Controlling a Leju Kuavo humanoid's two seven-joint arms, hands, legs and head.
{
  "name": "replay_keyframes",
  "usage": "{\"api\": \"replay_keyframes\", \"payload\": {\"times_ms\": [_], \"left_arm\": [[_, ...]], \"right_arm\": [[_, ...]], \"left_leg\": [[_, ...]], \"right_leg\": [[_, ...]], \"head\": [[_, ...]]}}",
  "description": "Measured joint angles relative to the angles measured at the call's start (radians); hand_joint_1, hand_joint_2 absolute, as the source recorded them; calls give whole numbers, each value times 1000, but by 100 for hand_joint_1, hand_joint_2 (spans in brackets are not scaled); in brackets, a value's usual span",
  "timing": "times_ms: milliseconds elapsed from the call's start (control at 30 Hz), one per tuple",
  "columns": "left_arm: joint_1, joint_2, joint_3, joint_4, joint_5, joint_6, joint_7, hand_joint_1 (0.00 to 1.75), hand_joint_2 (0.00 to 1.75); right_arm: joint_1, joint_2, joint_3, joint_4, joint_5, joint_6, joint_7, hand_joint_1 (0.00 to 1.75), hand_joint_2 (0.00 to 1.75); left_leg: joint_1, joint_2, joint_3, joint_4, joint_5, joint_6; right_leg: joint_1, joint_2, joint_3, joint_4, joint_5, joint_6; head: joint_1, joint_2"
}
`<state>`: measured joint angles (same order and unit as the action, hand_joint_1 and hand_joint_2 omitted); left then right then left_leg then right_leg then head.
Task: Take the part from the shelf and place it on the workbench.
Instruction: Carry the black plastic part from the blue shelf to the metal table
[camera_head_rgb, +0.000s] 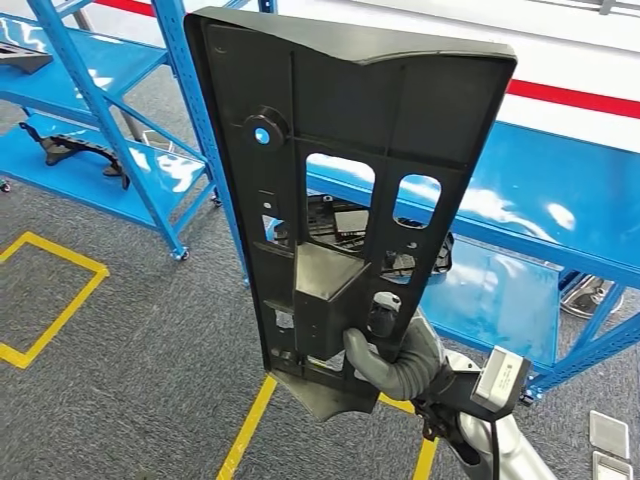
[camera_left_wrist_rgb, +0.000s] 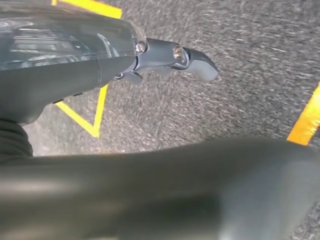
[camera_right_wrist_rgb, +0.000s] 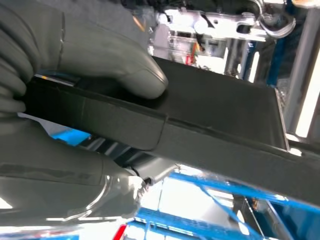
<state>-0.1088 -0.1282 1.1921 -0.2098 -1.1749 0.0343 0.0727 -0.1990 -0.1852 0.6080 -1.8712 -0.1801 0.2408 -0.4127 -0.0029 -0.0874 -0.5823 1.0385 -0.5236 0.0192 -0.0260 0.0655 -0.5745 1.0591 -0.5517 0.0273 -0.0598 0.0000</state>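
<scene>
A large black plastic panel (camera_head_rgb: 340, 150) with ribs and several cut-out windows stands upright close in front of my head camera. My right hand (camera_head_rgb: 400, 355) grips its lower edge, thumb wrapped over the near side. In the right wrist view the same panel (camera_right_wrist_rgb: 211, 115) runs across the picture, with the grey thumb (camera_right_wrist_rgb: 124, 65) pressed on top of it and the fingers beneath. My left hand (camera_left_wrist_rgb: 177, 57) hangs over the grey carpet, fingers stretched out, nothing in it.
A blue metal shelf (camera_head_rgb: 543, 200) stands behind the panel, with another dark part (camera_head_rgb: 340, 220) lying on it. A second blue rack (camera_head_rgb: 113, 110) at the left carries black parts. Yellow floor tape (camera_head_rgb: 56, 300) marks the grey carpet.
</scene>
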Motion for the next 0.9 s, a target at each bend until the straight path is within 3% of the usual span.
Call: {"api": "replay_keyframes", "payload": {"times_ms": [33,100,167,233,267,333,367,400,467,533,600,633,700,733,800,833,867,900], "left_arm": [[0,0,0,0,0,0,0,0,175],[4,0,0,0,0,0,1,0,175],[6,0,0,0,0,0,1,0,175],[2,0,0,0,0,0,1,0,175],[0,0,0,0,0,0,1,0,175],[2,0,1,0,0,0,1,0,175],[4,0,1,0,0,0,1,0,175],[5,0,1,0,0,0,-1,0,175],[4,0,0,0,-4,-4,-12,0,175],[3,0,0,0,-10,-14,-26,0,175],[5,1,0,0,-12,-21,-33,0,175],[7,1,0,0,-12,-23,-34,0,175],[7,2,0,0,-11,-23,-36,0,175],[5,2,0,0,-11,-23,-36,0,175],[2,2,0,0,-8,-23,-35,0,175],[3,2,0,0,-6,-23,-34,0,175],[4,2,0,0,-4,-23,-32,0,175],[5,2,0,0,-2,-23,-31,0,175]], "right_arm": [[0,0,0,0,-1,1,0,175,175],[-1,0,0,1,-4,1,0,175,175],[-3,1,0,0,-5,1,0,175,175],[-3,2,0,0,-5,1,0,175,175],[-3,2,0,0,-6,1,0,175,175],[-2,2,0,1,-6,1,0,175,175],[-2,2,0,1,-6,1,0,175,175],[-2,2,0,1,-7,1,0,175,175],[-1,2,0,1,-6,1,-4,175,175],[4,1,-1,3,-4,1,-13,175,175],[9,0,-1,5,0,1,-24,175,175],[10,0,-1,6,2,1,-28,175,175],[14,-3,-1,8,4,1,-32,175,175],[19,-6,-2,10,4,1,-33,175,175],[33,-10,-2,13,5,2,-33,175,175],[40,-11,-3,14,6,3,-33,175,175],[45,-11,-3,15,7,4,-33,175,175],[49,-11,-3,16,8,5,-33,175,175]], "left_leg": [[2,-10,-5,2,1,-5],[6,-19,-11,4,1,-15],[4,15,-27,38,-22,-26],[7,61,-82,149,-76,-38],[10,70,-117,216,-102,-43],[16,78,-154,283,-109,-49],[18,82,-143,255,-82,-49],[19,91,-114,194,-44,-48],[11,136,-52,66,11,-39],[0,167,-34,19,17,-27],[-2,152,-37,13,16,-16],[0,142,-34,9,18,-9],[5,121,-28,1,21,4],[4,109,-27,0,20,7],[2,80,-26,0,19,11],[2,66,-25,1,19,11],[2,51,-22,1,18,11],[2,36,-19,2,17,9]], "right_leg": [[1,6,3,-6,-5,-4],[2,-13,6,-12,-6,-14],[-2,-38,11,-16,-6,-24],[-3,-66,15,-17,-10,-32],[-3,-81,17,-17,-12,-33],[-3,-108,21,-17,-17,-32],[-4,-120,26,-17,-21,-30],[-4,-132,32,-17,-25,-28],[-2,-153,43,-18,-34,-20],[3,-172,48,-20,-40,-10],[5,-190,54,-25,-44,-1],[3,-180,57,-21,-53,4],[1,-126,33,40,-95,5],[1,-96,2,102,-125,3],[4,-72,-69,228,-167,0],[5,-69,-89,255,-162,1],[5,-67,-91,240,-135,1],[4,-60,-76,189,-92,1]], "head": [[0,0],[0,0],[-1,0],[-1,0],[-1,0],[-1,0],[-1,0],[-1,0],[-1,0],[-2,0],[-2,0],[-2,0],[-1,0],[0,0],[0,0],[0,0],[0,0],[0,0]]}}
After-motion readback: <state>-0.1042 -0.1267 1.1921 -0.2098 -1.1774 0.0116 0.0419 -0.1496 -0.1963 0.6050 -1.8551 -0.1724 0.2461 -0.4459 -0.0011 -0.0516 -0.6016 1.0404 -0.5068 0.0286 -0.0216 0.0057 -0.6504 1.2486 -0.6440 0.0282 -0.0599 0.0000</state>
